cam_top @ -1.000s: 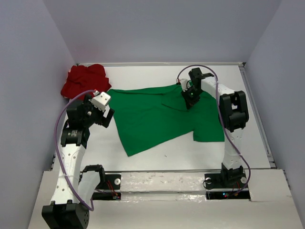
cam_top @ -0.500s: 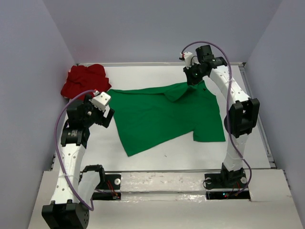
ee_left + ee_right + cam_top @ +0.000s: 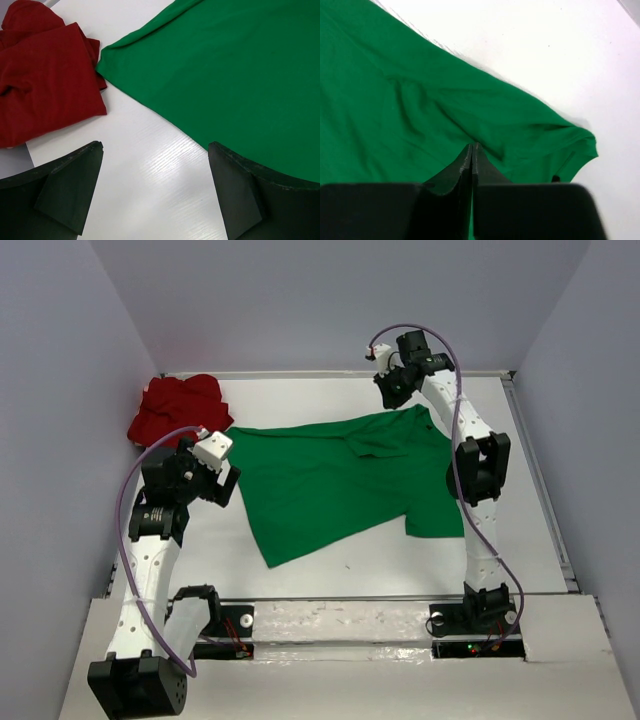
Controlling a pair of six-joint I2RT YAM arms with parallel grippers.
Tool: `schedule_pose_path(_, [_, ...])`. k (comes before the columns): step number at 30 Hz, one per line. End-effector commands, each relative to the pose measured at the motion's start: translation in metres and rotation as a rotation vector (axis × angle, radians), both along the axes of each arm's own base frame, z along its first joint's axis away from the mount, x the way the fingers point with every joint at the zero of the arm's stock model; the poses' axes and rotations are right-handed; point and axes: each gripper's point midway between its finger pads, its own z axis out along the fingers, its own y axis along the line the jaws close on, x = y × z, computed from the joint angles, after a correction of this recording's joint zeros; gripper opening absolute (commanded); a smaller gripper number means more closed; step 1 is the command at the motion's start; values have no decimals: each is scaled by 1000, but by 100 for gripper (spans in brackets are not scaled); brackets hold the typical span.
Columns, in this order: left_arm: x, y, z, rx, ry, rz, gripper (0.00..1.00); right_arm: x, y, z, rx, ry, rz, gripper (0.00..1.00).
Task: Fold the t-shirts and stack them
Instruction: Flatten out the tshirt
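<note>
The green t-shirt (image 3: pixel 330 480) lies spread over the middle of the white table, and its far right part is drawn up toward the back. My right gripper (image 3: pixel 390 392) hangs over the back edge, nearly shut but empty, above that green t-shirt (image 3: pixel 420 100); folds lie below the tips (image 3: pixel 472 146). The red t-shirt (image 3: pixel 178 408) sits crumpled in the back left corner. My left gripper (image 3: pixel 226 483) hovers open over bare table at the green shirt's left edge. In the left wrist view the left gripper (image 3: pixel 155 147) holds nothing, with the red t-shirt (image 3: pixel 45 80) and green t-shirt (image 3: pixel 240 65) ahead.
Grey walls close in the table (image 3: pixel 330 575) at the back and on both sides. A metal rail (image 3: pixel 545 500) runs along the right edge. Both arm bases stand at the near edge.
The right arm has swung from over the shirt up to the back edge, dragging the green shirt's far right part with it. The left arm has stayed put.
</note>
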Motion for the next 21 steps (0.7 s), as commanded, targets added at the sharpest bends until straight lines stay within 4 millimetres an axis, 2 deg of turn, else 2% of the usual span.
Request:
schedule_pose_path(1, [3,0,7,-2,-34,-2,99,-10,-3,10,0,1,9,28])
schedule_pose_path(2, [3,0,8,-2,-36,-3,99,-16,-5,5,-6,21,12,34])
schedule_pose_path(4, [4,-1,9,-6,-39,-12,99,-28,-8,-2,-14,47,19,39])
schedule_pose_path(5, [4,-2,10,-8,-41,-12,99,-42,-11,-8,-22,79,20,40])
schedule_pose_path(7, [6,-4,11,-16,-45,-22,99,-53,-13,-10,-20,91,23,41])
schedule_pose_path(8, [6,-4,12,-17,-47,-26,99,-59,-14,-3,-16,85,25,42])
schedule_pose_path(9, [7,-5,13,-20,-48,-27,99,-68,-16,-13,-21,120,25,42])
schedule_pose_path(11, [7,-5,14,-22,-47,-31,99,-80,-13,-12,-23,134,41,43])
schedule_pose_path(13, [6,-6,14,-26,-48,-36,99,-89,-16,-20,-31,164,41,43])
schedule_pose_path(17, [3,-7,15,-26,-54,-36,99,-93,-17,-25,-33,173,41,42])
schedule_pose_path(21, [0,-6,11,-24,-51,-32,99,-86,-14,-31,-28,181,36,43])
